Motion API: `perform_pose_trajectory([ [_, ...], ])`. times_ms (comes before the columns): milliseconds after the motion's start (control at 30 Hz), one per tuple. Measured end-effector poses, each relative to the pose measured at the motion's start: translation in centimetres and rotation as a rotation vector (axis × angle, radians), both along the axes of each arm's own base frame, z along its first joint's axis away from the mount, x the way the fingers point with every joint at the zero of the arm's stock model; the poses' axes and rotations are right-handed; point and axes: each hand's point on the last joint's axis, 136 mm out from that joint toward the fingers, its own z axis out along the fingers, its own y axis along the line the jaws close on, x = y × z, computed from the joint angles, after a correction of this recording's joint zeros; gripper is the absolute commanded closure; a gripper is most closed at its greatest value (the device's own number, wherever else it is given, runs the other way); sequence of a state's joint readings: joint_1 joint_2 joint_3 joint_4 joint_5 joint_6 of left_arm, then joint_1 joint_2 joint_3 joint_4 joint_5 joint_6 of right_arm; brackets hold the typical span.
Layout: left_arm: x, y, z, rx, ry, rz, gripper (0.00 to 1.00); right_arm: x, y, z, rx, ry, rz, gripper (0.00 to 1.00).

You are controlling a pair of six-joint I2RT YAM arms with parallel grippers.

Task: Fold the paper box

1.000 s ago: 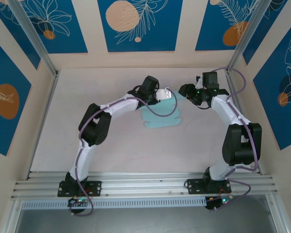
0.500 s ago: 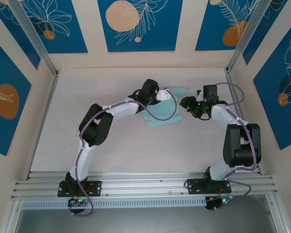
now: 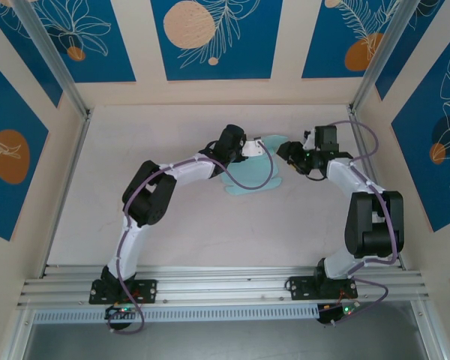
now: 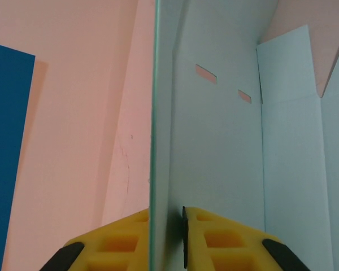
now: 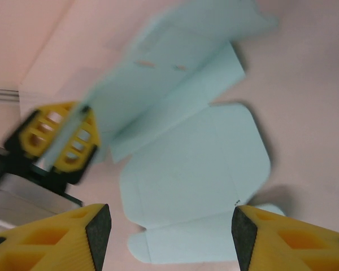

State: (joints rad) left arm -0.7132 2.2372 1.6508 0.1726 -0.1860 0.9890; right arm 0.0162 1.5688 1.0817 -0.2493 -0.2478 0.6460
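- The left end effector [image 4: 166,240] is pressed nearly together, its yellow foam pads [image 4: 226,237] pinching an upright panel of the paper box [image 4: 226,141] by its edge.
- The right end effector [image 5: 169,223] is spread wide and holds nothing, hovering at the sheet's two o'clock side.
- The paper box is thin, smooth, pale-blue card with rounded flaps and two small slits [image 4: 206,73]. The rest of it lies flat near the middle of the pale table [image 3: 172,225].

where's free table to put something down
Bare table between the left wall and left arm, and the near strip between both arms, in front of the box. Crowded at far centre: left gripper pinches the box, right gripper open beside it.
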Motion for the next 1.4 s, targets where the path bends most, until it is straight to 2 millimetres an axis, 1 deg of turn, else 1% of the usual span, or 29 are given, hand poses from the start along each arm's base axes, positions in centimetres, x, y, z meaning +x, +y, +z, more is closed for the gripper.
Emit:
perform_pose_trajectory([
  [133, 0.0, 0.0, 0.0, 0.006, -0.004, -0.005, 0.84, 3.0, 0.1, 4.6, -0.043, -0.099, 0.011, 0.40],
  [200, 0.0, -0.1, 0.0, 0.006, -0.006, -0.005, 0.84, 4.3, 0.3, 6.0, -0.049, -0.120, 0.013, 0.41],
  [233, 0.0, -0.1, 0.0, 0.005, -0.006, -0.005, 0.84, 4.9, 0.5, 6.2, -0.048, -0.121, 0.017, 0.41],
  [267, 0.0, -0.1, 0.0, 0.005, -0.007, -0.005, 0.84, 5.2, 0.7, 6.2, -0.046, -0.114, 0.019, 0.41],
  [333, 0.0, 0.0, 0.1, 0.005, -0.008, -0.003, 0.84, 5.8, 1.1, 5.2, -0.034, -0.080, 0.021, 0.41],
  [433, 0.0, 0.0, 0.0, 0.007, -0.012, -0.004, 0.84, 5.9, 1.9, 2.8, 0.016, 0.007, 0.019, 0.39],
  [533, 0.0, 0.0, 0.0, 0.008, -0.016, -0.004, 0.84, 5.9, 2.9, 0.8, 0.083, 0.080, 0.019, 0.36],
  [600, 0.0, 0.0, 0.1, 0.007, -0.018, -0.004, 0.84, 5.9, 3.6, 0.1, 0.123, 0.110, 0.020, 0.35],
  [733, 0.0, 0.0, 0.0, 0.006, -0.019, -0.004, 0.84, 6.4, 4.9, -0.6, 0.183, 0.132, 0.028, 0.34],
  [833, 0.0, 0.0, 0.0, 0.005, -0.021, -0.004, 0.84, 6.9, 5.5, -1.6, 0.211, 0.158, 0.027, 0.36],
  [933, 0.0, 0.0, 0.0, 0.004, -0.021, -0.004, 0.83, 7.6, 6.2, -2.8, 0.229, 0.184, 0.030, 0.43],
  [1000, 0.0, 0.0, 0.0, 0.005, -0.021, -0.004, 0.80, 8.0, 6.5, -3.4, 0.238, 0.195, 0.027, 0.48],
  [1067, 0.0, 0.0, 0.0, 0.005, -0.020, -0.005, 0.76, 8.2, 6.9, -3.7, 0.249, 0.200, 0.028, 0.59],
  [1167, -0.2, 0.0, -0.3, 0.006, -0.015, -0.010, 0.72, 8.6, 7.2, -3.2, 0.281, 0.186, 0.029, 0.77],
  [1200, -0.3, 0.0, -0.3, 0.005, -0.013, -0.012, 0.70, 8.7, 7.3, -3.0, 0.294, 0.180, 0.031, 0.81],
  [1267, -0.6, 0.2, -0.1, 0.000, -0.006, -0.012, 0.63, 8.8, 7.6, -2.8, 0.317, 0.188, 0.030, 0.89],
  [1333, -1.3, 0.3, -0.1, -0.007, 0.017, -0.030, 0.56, 8.9, 7.9, -2.6, 0.343, 0.190, 0.034, 0.95],
  [1400, -2.5, 0.2, -0.5, -0.012, 0.064, -0.063, 0.46, 9.1, 8.1, -2.3, 0.354, 0.173, 0.045, 0.98],
])
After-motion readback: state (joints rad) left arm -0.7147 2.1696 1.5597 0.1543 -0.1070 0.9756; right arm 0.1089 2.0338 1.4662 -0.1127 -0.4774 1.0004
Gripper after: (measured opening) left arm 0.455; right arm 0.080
